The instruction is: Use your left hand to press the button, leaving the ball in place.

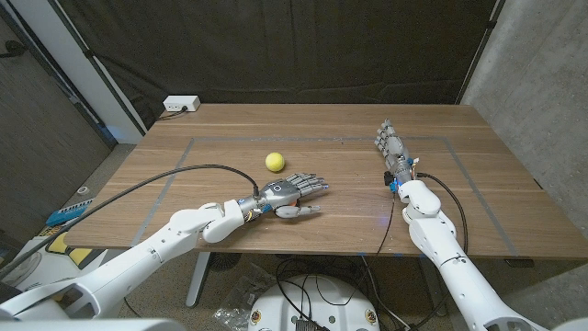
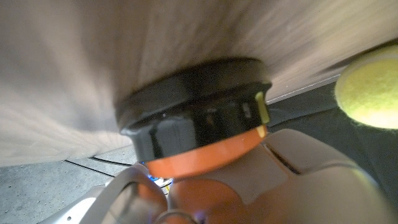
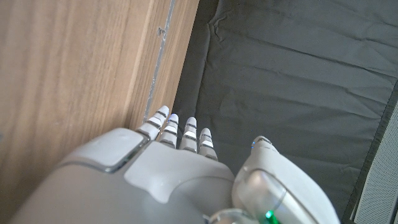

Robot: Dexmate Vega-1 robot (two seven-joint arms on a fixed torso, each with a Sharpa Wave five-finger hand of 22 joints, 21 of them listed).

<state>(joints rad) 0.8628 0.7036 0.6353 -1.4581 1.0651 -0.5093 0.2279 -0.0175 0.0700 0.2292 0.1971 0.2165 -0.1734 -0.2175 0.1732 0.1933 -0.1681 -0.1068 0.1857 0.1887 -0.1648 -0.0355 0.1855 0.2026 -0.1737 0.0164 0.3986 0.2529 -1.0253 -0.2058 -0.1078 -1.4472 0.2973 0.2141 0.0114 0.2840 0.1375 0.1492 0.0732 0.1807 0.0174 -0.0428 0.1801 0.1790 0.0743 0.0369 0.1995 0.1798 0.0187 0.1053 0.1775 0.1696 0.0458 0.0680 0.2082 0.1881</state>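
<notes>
1. The wooden table [image 1: 478, 198] is the landmark; a taped rectangle marks out its working area.
2. The yellow ball [image 1: 274, 161] sits on the table near its middle, just beyond the left hand [image 1: 292, 191] and apart from it.
3. The left hand lies over the table's middle with its fingers stretched out, the thumb spread to the near side.
4. In the left wrist view, the button [image 2: 199, 118], a round black housing with an orange part, lies directly under that hand, pressed close against it; the ball [image 2: 368, 87] shows off to one side.
5. The left hand grips nothing; its fingers are extended and apart.
6. The right hand [image 1: 390, 145] stands towards the table's right side, well apart from the ball, fingers straight and close together, pointing at the far edge, holding nothing.
7. A white power strip [image 1: 181, 104] sits at the table's far left corner.
</notes>
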